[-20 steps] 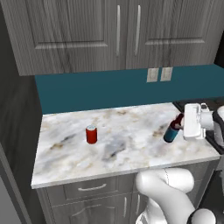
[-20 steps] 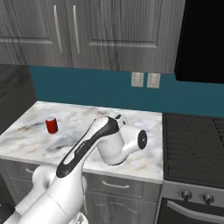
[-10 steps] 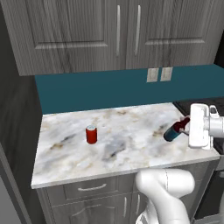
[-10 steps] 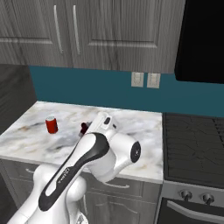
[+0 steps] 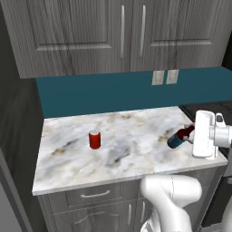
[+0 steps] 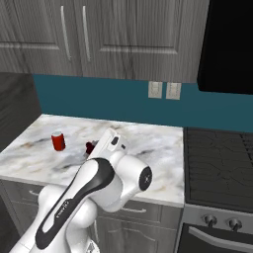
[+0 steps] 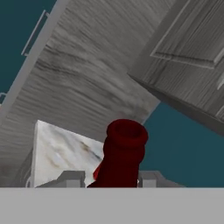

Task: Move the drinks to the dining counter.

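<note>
The slim dark bottle [image 5: 178, 137] with its red neck hangs tilted just above the right end of the marble top, and my gripper [image 5: 186, 135] is shut on it. In the hand view the bottle's red neck [image 7: 123, 153] rises between my two fingertips [image 7: 72, 178]. From the right base view, part of the bottle [image 6: 90, 147] shows beside my hand. The small red soda can [image 5: 94, 139] [image 6: 58, 141] stands upright on the left part of the same top, well apart from my gripper. The dining counter is out of view.
The narrow marble top [image 5: 131, 149] has a teal backsplash [image 5: 113, 93] and grey wall cabinets [image 5: 122, 34] above it. A black stove [image 6: 220, 165] adjoins its right end, with a dark appliance [image 6: 227, 44] overhead. Drawers sit below the front edge.
My arm has swung its elbow and rolled the hand, tipping the bottle further over. The bottle stays in the grip near the counter's right end. The can has not moved.
</note>
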